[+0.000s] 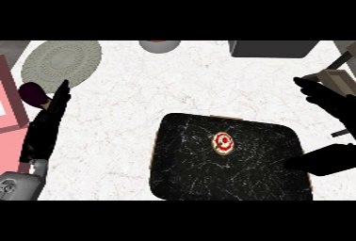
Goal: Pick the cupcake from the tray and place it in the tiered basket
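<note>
Just left of the open, empty right hand (327, 127), the small red-and-white frosted cupcake (223, 142) sits on the black marbled tray (201, 174); approach from above, straddling it.

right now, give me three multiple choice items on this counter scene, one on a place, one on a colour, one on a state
1. Where is the cupcake?
A. on the black tray
B. on the round mat
C. in the left hand

2. What colour is the cupcake's top?
A. blue
B. red and white
C. green

3. How is the right hand?
A. curled round the cupcake
B. open, holding nothing
C. pressed flat on the mat

Key:
1 A, it sits near the tray's middle.
2 B, a red swirl on white shows.
3 B, its fingers and thumb spread apart at the tray's right edge, clear of the cupcake.
</note>
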Available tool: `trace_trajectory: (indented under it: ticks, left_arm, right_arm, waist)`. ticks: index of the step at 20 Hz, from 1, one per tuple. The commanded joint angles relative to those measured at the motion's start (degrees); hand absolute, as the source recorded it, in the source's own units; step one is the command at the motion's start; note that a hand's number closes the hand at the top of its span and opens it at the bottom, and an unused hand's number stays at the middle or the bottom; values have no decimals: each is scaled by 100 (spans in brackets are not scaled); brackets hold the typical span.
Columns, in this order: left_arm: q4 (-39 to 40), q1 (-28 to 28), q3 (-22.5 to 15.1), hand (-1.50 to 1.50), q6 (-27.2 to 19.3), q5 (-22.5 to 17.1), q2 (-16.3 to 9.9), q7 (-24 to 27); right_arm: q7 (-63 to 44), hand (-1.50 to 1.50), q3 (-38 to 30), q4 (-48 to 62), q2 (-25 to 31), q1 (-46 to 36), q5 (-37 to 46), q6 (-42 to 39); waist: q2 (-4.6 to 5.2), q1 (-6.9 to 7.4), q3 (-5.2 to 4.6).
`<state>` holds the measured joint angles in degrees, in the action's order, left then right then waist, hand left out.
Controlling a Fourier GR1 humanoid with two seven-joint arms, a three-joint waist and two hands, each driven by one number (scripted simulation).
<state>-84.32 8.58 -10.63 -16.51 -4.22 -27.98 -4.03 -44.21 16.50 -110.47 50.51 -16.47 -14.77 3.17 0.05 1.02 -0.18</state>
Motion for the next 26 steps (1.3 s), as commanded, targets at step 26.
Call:
trace_trajectory:
  ticks: [26]
  left_arm:
    - [700, 272, 373, 0, 199, 518, 563, 224]
  right_arm:
    - [-2558, -150, 1686, 1436, -1738, -1845, 724, -1018]
  waist:
    - [-5, -131, 14]
